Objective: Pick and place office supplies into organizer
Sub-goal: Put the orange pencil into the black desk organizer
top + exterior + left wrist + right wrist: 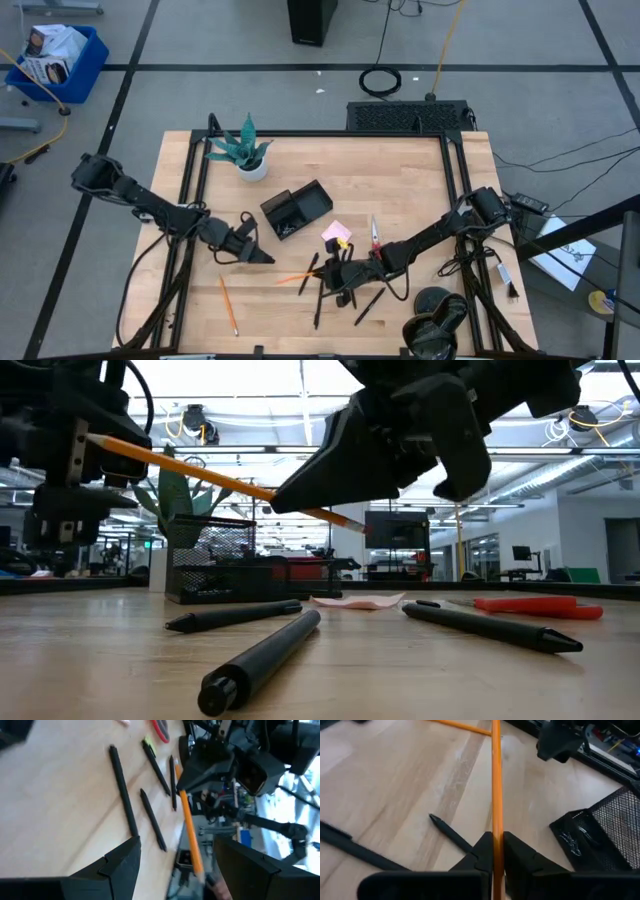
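My right gripper [335, 273] is shut on an orange pencil [298, 277] above the table's near middle. My left gripper [262, 255] hovers open and empty just beyond the pencil's free end; in the left wrist view its fingers [125, 860] stand wide apart. The black mesh organizer [297, 210] stands on the table behind them. The pink sticky pad [337, 231] and red-handled scissors [375, 236] lie to its right. Several black pens [320, 300] lie flat under and around my right gripper. A second orange pencil [228, 305] lies at the near left. My right gripper pinches the pencil's shaft [496, 837] between its two fingers. The fingers come from the table's right and the pencil runs along them, its long part [180, 462] sticking out ahead toward the left. A short end [345, 520] shows behind. The pencil is lifted clear and slants.
A potted green plant [247, 152] stands at the far left of the table, behind the organizer. Black pens [265, 660] lie close to the table's near edge. Bare wood shows at the near left and far right.
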Controlling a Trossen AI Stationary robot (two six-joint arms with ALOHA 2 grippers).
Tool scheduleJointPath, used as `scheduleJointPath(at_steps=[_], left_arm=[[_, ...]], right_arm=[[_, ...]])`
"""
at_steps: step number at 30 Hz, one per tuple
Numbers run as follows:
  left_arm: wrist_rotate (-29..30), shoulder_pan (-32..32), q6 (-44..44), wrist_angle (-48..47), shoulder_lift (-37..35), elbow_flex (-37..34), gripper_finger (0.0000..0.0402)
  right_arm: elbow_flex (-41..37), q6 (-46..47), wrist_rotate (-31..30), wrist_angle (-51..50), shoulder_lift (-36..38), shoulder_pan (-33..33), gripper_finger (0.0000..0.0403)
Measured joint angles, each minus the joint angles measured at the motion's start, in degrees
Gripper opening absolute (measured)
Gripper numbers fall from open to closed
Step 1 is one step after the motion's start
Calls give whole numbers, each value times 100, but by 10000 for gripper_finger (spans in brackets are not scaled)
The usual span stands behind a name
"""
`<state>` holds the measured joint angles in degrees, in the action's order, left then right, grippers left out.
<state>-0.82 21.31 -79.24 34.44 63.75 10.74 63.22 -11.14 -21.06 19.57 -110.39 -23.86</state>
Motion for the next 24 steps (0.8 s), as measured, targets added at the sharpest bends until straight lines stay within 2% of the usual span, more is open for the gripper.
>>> scheduleJointPath(at_steps=[6,13,20,24], left_arm=[[-643,-146,-260,-398,0,310,253],[-868,-137,102,-1281,0,925,253],[-921,-137,-25,-1419,217,957,253],[-1112,-93,-210,-1026,665,954,253]], right_arm=[[0,-162,-54,44,0,62,25],[2,-243,-162,204,0,66,19],[38,-369,-168,224,0,66,24],[123,-583,-214,142,0,68,21]])
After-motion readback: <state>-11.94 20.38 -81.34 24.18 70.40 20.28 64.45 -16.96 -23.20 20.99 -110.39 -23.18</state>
